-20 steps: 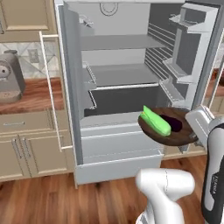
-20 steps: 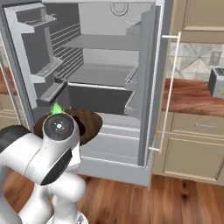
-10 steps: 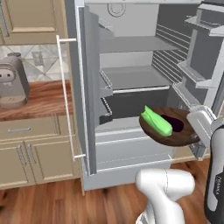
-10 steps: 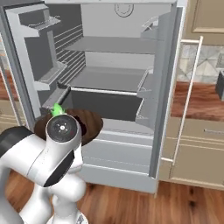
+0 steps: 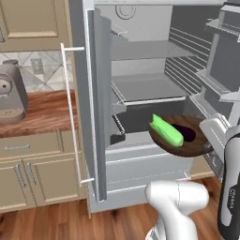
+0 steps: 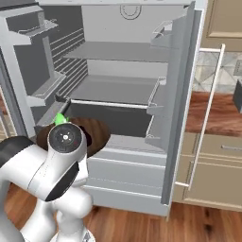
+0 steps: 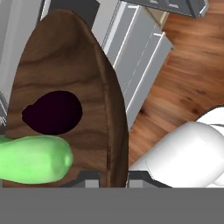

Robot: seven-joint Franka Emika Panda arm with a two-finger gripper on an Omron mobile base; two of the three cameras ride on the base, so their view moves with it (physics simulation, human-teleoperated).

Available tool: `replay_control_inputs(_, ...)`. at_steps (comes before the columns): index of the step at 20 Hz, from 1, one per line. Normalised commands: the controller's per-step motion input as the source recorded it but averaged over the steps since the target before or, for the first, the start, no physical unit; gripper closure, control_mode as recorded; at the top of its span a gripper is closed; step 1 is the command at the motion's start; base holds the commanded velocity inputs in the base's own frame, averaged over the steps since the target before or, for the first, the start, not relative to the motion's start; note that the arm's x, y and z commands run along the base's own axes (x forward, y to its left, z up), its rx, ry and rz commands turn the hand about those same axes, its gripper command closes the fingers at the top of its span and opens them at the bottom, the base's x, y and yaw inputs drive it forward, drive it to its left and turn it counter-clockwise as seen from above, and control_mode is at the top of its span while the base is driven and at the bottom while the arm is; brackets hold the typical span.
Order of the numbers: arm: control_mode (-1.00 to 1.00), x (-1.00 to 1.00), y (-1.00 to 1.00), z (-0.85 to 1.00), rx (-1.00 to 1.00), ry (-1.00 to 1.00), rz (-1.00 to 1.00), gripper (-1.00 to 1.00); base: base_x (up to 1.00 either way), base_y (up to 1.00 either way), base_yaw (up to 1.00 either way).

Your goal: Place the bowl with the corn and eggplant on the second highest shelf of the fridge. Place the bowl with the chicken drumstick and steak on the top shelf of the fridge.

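I see the fridge standing open ahead of the base, its door swung wide, with pale-grey shelves stacked inside. The second highest shelf lies bare, below the uppermost shelf; in the right base view the same second level sits above a dark drawer.

The bowl with the corn and eggplant is carried in the air in front of the fridge's lower part, outside the cabinet and below the level of the second highest shelf. It is held roughly level. The corn lies across the bowl's left half, and the eggplant rests just beside it toward the middle.

In the hand view, the bowl's rim runs down between the fingers, which are closed tightly on that rim; the corn and the eggplant sit touching or nearly so inside the bowl.

In the right base view the arm hides most of the bowl; a tip of corn shows above the arm.

To the left, a wooden counter carries a grey appliance.
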Motion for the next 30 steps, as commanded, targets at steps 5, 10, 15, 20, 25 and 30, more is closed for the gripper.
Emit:
replay_control_inputs(5, 1.0, 0.0, 0.0, 0.0, 0.0, 0.0, 0.0, 1.0, 0.41, 0.08, -0.06)
replay_control_inputs(10, 1.0, 0.0, 0.0, 0.0, 0.0, 0.0, 0.0, 1.0, 0.63, 0.09, -0.06)
replay_control_inputs(15, 1.0, 0.0, 0.0, 0.0, 0.0, 0.0, 0.0, 1.0, 0.68, 0.08, -0.04)
replay_control_inputs(20, 1.0, 0.0, 0.0, 0.0, 0.0, 0.0, 0.0, 1.0, 0.68, 0.04, -0.05)
replay_control_inputs(25, -1.0, 0.3, 0.05, 0.0, 0.0, 0.0, -0.03, 1.0, 0.21, 0.05, -0.02)
replay_control_inputs(30, -1.0, 0.78, 0.01, -0.09, 0.0, 0.0, -0.06, 1.0, 0.0, 0.0, 0.0)
